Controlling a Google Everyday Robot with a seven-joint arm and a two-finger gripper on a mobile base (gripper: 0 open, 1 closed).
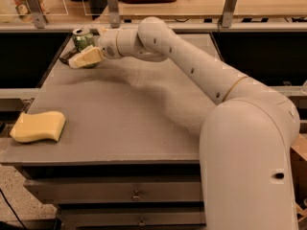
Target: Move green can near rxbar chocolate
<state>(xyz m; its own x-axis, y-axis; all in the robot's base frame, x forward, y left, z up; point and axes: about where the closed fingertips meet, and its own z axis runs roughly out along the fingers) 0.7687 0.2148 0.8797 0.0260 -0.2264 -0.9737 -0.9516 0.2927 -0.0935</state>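
camera view, green can (pixel 82 36) upright, long axis vertical, silver top up, claw (pixel 85 57) at its front, grip cannot tell

— Where's the gripper (pixel 85 57)?
— Far left, low over the surface (pixel 144 123), at the end of the white arm (pixel 192 66).
— And the arm?
— Stretched long from the bulky shoulder (pixel 249 143) at right, wrist (pixel 115 44) bent leftward.

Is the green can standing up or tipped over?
Upright: the green can shows its silver top facing up. The pincer is beside it, far back on the table.
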